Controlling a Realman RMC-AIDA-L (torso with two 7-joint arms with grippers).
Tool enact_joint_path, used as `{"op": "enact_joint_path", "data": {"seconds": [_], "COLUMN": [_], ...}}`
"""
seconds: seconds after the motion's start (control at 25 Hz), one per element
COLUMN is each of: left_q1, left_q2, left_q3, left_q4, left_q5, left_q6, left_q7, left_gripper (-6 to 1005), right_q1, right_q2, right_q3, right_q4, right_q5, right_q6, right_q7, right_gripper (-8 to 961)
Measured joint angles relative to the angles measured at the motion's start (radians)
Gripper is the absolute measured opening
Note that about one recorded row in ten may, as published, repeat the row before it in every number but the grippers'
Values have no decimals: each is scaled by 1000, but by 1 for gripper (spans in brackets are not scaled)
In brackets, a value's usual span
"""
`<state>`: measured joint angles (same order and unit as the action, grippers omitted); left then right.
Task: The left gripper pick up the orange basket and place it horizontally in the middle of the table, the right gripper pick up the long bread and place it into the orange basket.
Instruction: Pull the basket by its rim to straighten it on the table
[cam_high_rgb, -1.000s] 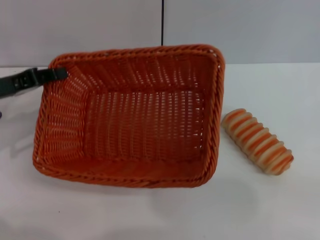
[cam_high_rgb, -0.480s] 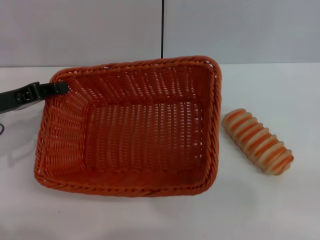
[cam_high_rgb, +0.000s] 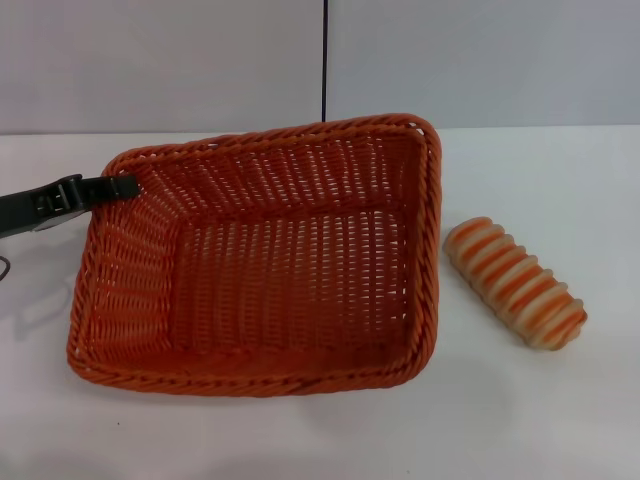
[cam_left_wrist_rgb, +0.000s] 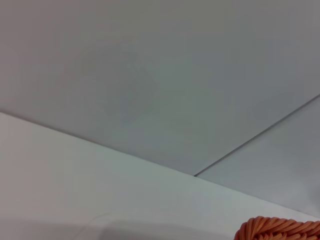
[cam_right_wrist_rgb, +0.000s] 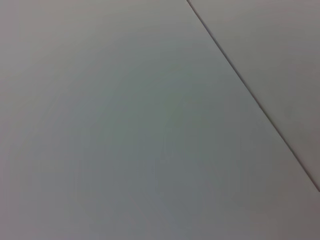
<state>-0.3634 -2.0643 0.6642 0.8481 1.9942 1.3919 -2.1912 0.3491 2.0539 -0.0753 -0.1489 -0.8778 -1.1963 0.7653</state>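
Note:
The orange basket (cam_high_rgb: 260, 260) sits in the middle of the white table (cam_high_rgb: 540, 420), its long side running across my view and its opening facing up. My left gripper (cam_high_rgb: 125, 186) reaches in from the left edge of the head view and is shut on the basket's braided rim at the far left corner. A bit of that rim (cam_left_wrist_rgb: 280, 229) also shows in the left wrist view. The long bread (cam_high_rgb: 515, 282) lies on the table just right of the basket, apart from it, angled toward the front right. My right gripper is out of view.
A grey wall (cam_high_rgb: 480, 60) with a dark vertical seam (cam_high_rgb: 324, 55) stands behind the table's far edge. The right wrist view shows only a plain grey surface (cam_right_wrist_rgb: 125, 125) with a dark line (cam_right_wrist_rgb: 250, 95) across it.
The basket has come down, its far rim dropping lower in the head view. My left gripper moved down with it, still on the corner rim. The bread has not moved.

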Motion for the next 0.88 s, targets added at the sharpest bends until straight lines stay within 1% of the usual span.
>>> {"op": "enact_joint_path", "data": {"seconds": [0.28, 0.4, 0.56, 0.68, 0.76, 0.8, 0.84, 0.88], "left_q1": [-1, -1, -7, -7, -5, -5, -6, -6], "left_q2": [5, 6, 7, 7, 7, 7, 8, 8], "left_q3": [2, 2, 0, -1, -9, -11, -17, -17], "left_q4": [0, 9, 22, 32, 70, 74, 79, 79], "left_q5": [7, 4, 2, 2, -3, -6, -17, -17], "left_q6": [2, 21, 33, 35, 42, 44, 46, 46], "left_q7": [-15, -15, -14, -15, -11, -7, 4, 4], "left_gripper": [188, 185, 363, 404, 432, 446, 447, 447], "right_q1": [5, 8, 10, 9, 7, 5, 1, 1], "right_q2": [0, 0, 0, -1, -2, -5, -9, -9], "right_q3": [0, 0, 0, -1, -11, -21, -53, -53], "right_q4": [0, 0, 0, -2, -3, -3, -13, -13], "right_q5": [-2, -3, -3, -5, -10, -14, -17, -17], "right_q6": [3, 8, 12, 12, 12, 10, 7, 7], "right_q7": [0, -3, -3, -2, 0, 0, 9, 9], "right_gripper": [810, 810, 810, 810, 810, 810, 810, 810]}}
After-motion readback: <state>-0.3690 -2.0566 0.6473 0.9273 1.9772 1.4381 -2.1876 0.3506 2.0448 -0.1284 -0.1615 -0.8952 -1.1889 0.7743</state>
